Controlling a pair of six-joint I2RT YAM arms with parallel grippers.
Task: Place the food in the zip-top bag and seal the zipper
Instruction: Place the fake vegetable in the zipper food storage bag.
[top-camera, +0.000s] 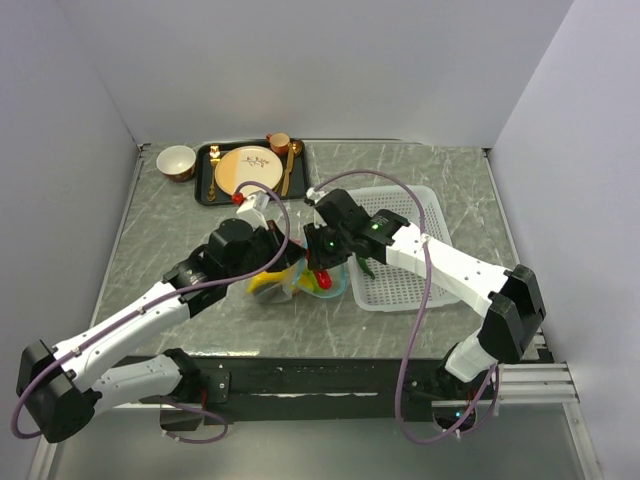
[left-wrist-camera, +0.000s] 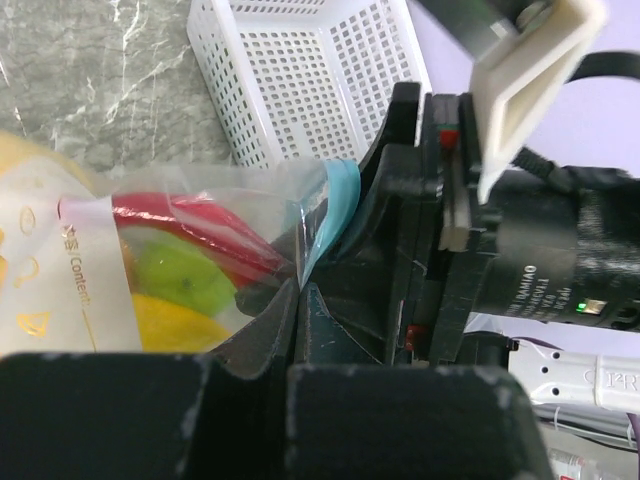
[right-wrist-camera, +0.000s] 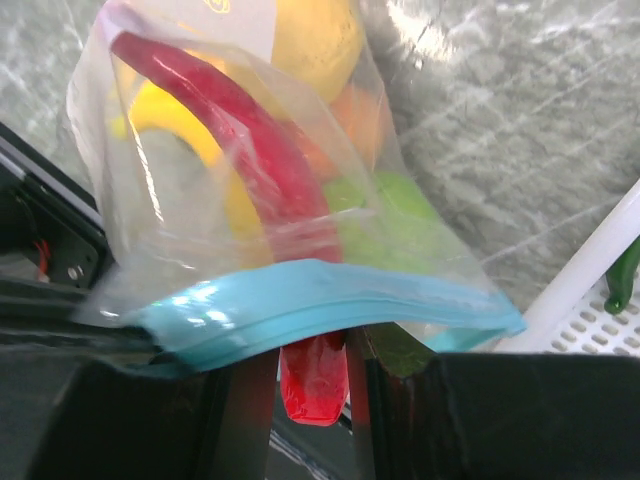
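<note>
The zip-top bag (top-camera: 288, 282) hangs between my two grippers above the table's near middle. It holds a yellow banana (right-wrist-camera: 165, 112), a red chilli (right-wrist-camera: 250, 135) and a lime-green ball (right-wrist-camera: 400, 215). My left gripper (left-wrist-camera: 298, 290) is shut on the bag's edge at the teal zipper (left-wrist-camera: 340, 195). My right gripper (right-wrist-camera: 312, 375) sits under the zipper (right-wrist-camera: 330, 300). Its fingers close on the chilli's end, which pokes out past the strip. Both grippers nearly touch in the top view, left (top-camera: 290, 262) and right (top-camera: 326, 262). A green pepper (right-wrist-camera: 622, 275) lies in the basket.
A white perforated basket (top-camera: 412, 255) stands just right of the bag and shows in the left wrist view (left-wrist-camera: 300, 80). At the back left are a black tray (top-camera: 205, 185) with a beige plate (top-camera: 247, 170), a cup (top-camera: 279, 143) and a bowl (top-camera: 177, 160).
</note>
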